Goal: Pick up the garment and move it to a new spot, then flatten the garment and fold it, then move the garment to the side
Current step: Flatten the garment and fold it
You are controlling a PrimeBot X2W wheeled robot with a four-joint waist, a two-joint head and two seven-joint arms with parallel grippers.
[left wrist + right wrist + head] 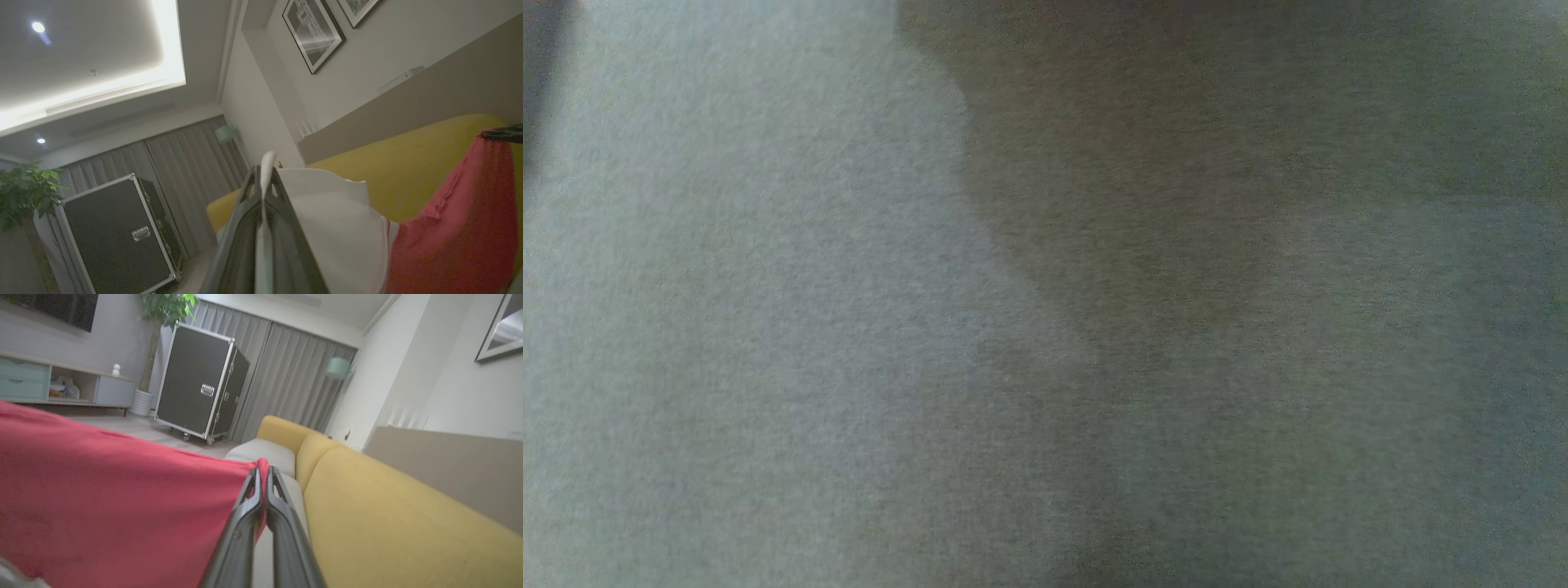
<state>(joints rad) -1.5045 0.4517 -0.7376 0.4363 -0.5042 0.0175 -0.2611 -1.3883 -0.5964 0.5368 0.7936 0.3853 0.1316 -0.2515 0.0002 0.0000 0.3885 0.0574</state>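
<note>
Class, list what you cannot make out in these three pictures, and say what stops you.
- Head view: a grey cloth, blurred and close to the lens, hides whatever lies behind it. Which cloth it is cannot be told.
- Left wrist view: the bottom edge cuts off the garment, and the left gripper covers its pinched fold.
- Right wrist view: the left and bottom edges cut off the garment, which is pinched by the right gripper.

Right gripper (264,473) pinched closed on red garment (114,506) edge; cloth spreads left. Yellow sofa (388,514) right; black flight case (200,379) before grey curtains (286,379).
</note>
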